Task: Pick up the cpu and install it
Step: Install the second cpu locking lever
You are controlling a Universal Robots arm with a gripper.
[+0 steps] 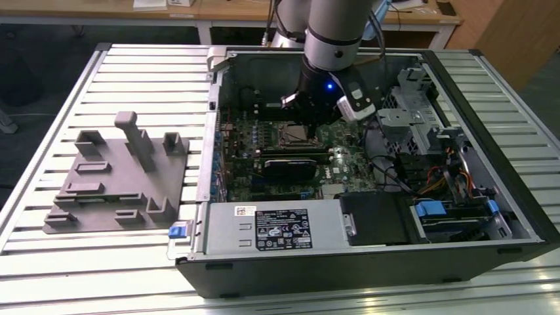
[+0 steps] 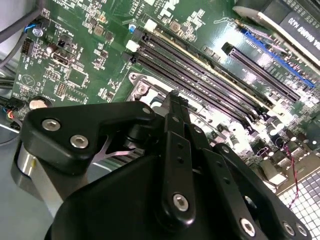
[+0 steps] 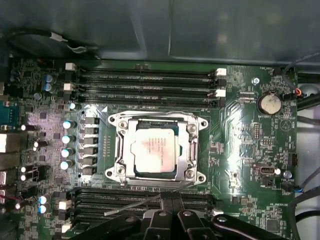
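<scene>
Slatted metal bench [image 1: 131, 65] carries an open computer case [image 1: 490, 216] and, close beside it toward the exterior view's left, a grey fixture [image 1: 118, 180]. Inside the case, the arm's gripper [image 1: 306, 118] hangs above the green motherboard [image 3: 240, 150]. The cpu [image 3: 151, 150] lies seated in the metal-framed socket [image 3: 120, 150], silvery top up. The jaws are closed; nothing shows between them.

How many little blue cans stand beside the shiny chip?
4, in a column beside the socket holding the cpu in the first wrist view. Others stand elsewhere on the board.
</scene>
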